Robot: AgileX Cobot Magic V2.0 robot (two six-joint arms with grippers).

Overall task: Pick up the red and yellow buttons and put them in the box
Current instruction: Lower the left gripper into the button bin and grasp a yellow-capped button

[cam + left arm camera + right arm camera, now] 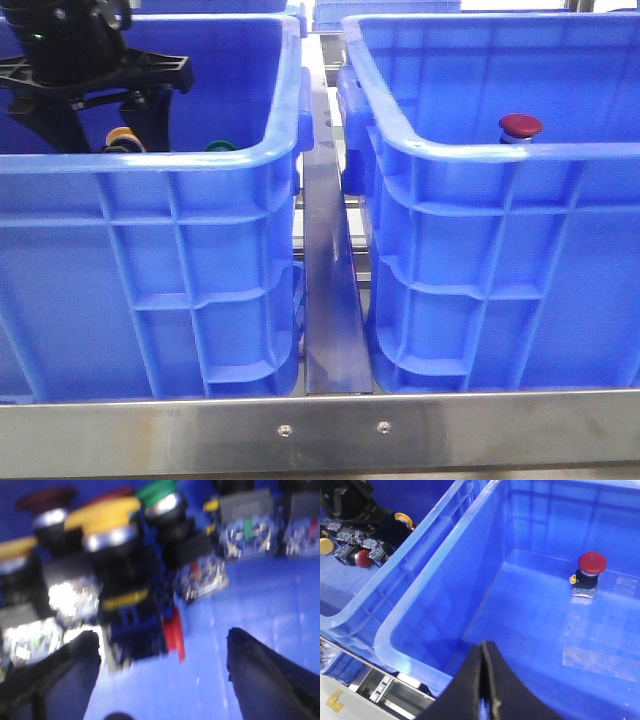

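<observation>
Blue plastic fills nearly everything I see: two deep ribbed crates side by side on a steel-framed table [320, 430], a metal strip between them. In the right-hand blue crate [500, 155] a single red mushroom-head push button [591, 564] stands upright on the floor, toward the far wall, alone there.

The left-hand blue crate [150, 165] holds the pile of remaining buttons. My left gripper [162, 672] is down inside it, its black fingers [65, 675] spread wide apart with nothing between them. Just beyond the fingertips, in the blurred left wrist view, I make out a yellow-capped button [107, 517] on a silvery collar, a dark red-capped button [47, 500] beside it, and a green-capped button [160, 492] on its other side, all crowded together on black switch bodies.

My right gripper [484, 680] hangs over the near rim of the right crate, its fingers pressed together and holding nothing.
</observation>
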